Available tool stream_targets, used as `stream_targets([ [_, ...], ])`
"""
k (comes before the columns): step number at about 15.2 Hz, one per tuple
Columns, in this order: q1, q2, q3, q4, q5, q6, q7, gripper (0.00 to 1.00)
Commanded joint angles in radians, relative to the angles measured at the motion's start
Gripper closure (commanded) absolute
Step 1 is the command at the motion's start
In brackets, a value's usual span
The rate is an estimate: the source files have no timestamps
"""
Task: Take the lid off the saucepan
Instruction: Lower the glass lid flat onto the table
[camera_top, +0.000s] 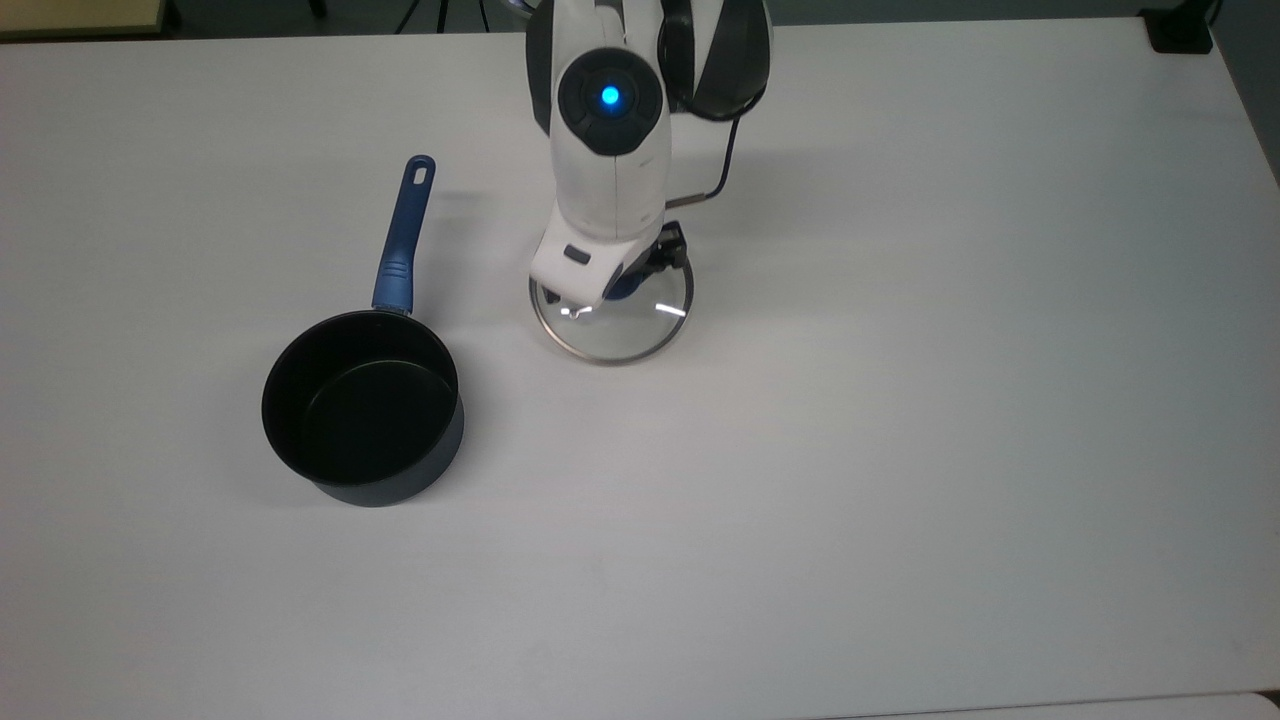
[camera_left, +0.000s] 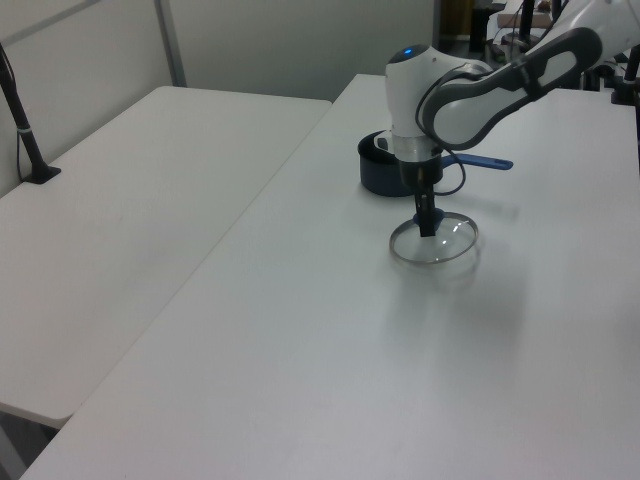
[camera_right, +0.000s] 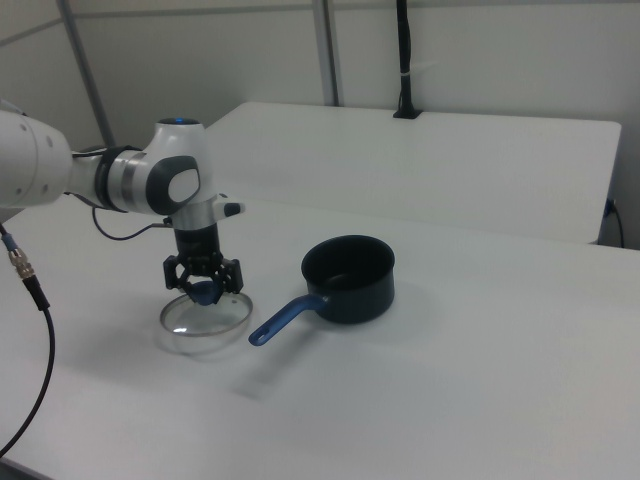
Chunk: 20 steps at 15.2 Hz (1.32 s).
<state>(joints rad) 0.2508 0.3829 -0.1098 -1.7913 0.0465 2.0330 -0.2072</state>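
The saucepan (camera_top: 362, 408) stands open, so the lid (camera_top: 622, 330) is already off and is held just above the white worktop (camera_top: 900, 400), well apart from the pan on the top view's right. The tool (camera_right: 205, 289) is directly over the lid, its fingers clasped on the blue knob (camera_right: 206, 291). To my eye the set-down is finishing; what remains is lowering the lid the last bit, letting go and lifting straight up.

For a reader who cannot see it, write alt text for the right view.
A white robot arm's gripper is down on the blue knob of a glass lid held just above a white table. At the right view's right, apart from the lid, stands an open dark saucepan, its blue handle pointing toward the lid.
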Motion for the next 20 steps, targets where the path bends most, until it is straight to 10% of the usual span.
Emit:
stream_targets([
  [1,0.013,-0.090,0.024,-0.150,-0.051,0.055,0.008,0.64],
  [6,0.008,-0.099,0.029,-0.191,-0.053,0.113,0.017,0.58],
  [15,0.004,-0.090,0.029,-0.185,-0.053,0.110,0.026,0.00],
  [20,-0.005,-0.131,0.029,-0.157,-0.072,0.092,0.082,0.00],
])
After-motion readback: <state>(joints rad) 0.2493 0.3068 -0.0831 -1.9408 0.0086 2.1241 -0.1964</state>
